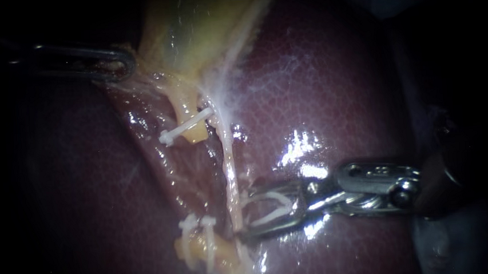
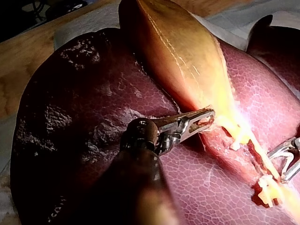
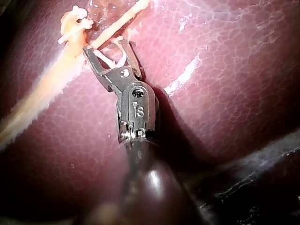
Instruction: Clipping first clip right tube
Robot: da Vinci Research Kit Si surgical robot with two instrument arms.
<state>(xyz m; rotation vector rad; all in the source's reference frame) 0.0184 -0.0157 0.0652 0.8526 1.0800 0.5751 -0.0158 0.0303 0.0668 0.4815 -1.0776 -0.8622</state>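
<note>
White clip (image 1: 272, 206) is sitting unclosed in right instrument (image 1: 246, 212), end effector holding it with jaws spread, mouth just reaching right tube (image 1: 228, 172) on liver (image 1: 321, 91). Left instrument (image 1: 127, 62) is clamping gallbladder (image 1: 190, 20) edge. Positioning step; next is probably getting tube fully inside clip, then squeezing.

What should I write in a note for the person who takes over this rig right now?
Left instrument: shut on the gallbladder at its edge.
Right instrument: carries the loaded clip, which is open, with its mouth at the right tube.
Left tube: one upper clip and two lower clips sit on it.
Done: no clip on the right tube yet.
Left to do: probably pass the loaded clip around the right tube, close it, then draw back.
</note>
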